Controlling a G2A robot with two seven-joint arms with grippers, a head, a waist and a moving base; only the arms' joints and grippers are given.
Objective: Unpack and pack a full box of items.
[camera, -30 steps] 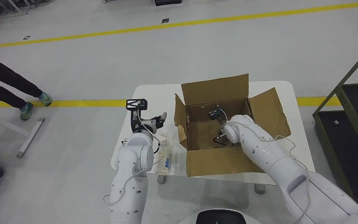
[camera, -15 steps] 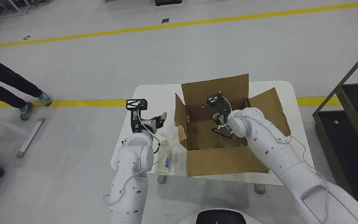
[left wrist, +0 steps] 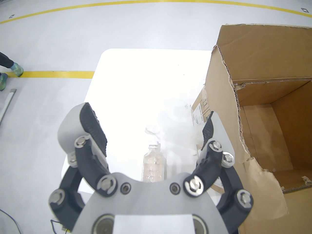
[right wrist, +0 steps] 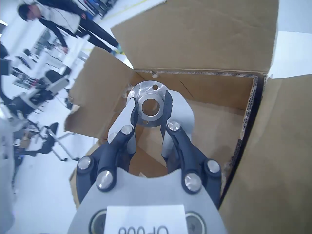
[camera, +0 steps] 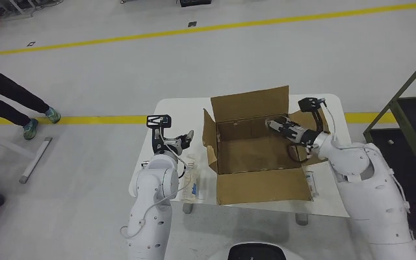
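Metal flange in right tool, over box

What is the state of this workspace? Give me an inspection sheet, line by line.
Surface: white table, carrying the box and loose items.
Job's things: open cardboard box, flaps spread; metal flange held over the box's right side; clear bottle lying on the table left of the box.
Clutter: small pale packet on the table right of the box.
Grippers: left gripper open, near the bottle, not touching it; right gripper shut on the flange.
Cables: dark cable loop at the right wrist.
Surroundings: grey floor with yellow lines; metal rack to the right.
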